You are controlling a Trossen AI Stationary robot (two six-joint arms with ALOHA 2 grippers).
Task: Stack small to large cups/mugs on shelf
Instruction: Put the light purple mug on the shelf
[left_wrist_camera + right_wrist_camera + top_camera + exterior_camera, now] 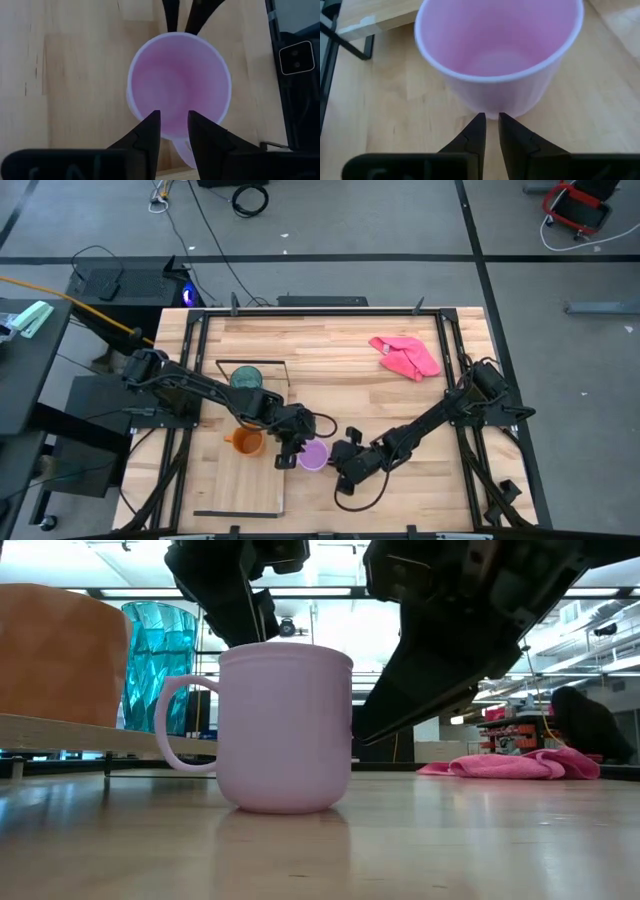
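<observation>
The lilac mug [314, 455] stands upright on the table just right of the shelf [240, 485], its handle [172, 726] toward the shelf. The orange mug [246, 442] and the teal tumbler [246, 378] stand on the shelf's board. My left gripper [174, 122] is open and slants down over the lilac mug's rim on the handle side; I see no touch. My right gripper [491, 120] reaches in low from the right. Its fingers are a narrow gap apart, at the mug's wall opposite the handle. My right gripper's fingertips [479, 122] stand at about the middle height of the lilac mug's outer wall [492, 107], on the side away from the handle. They slant down from the table's right. Nothing is between them. Whether they touch the wall, I cannot tell.
A pink cloth [405, 357] lies at the far right of the table. Thin black wire frames [250, 363] stand at the shelf's ends. Bare wood lies between the lilac mug and the cloth.
</observation>
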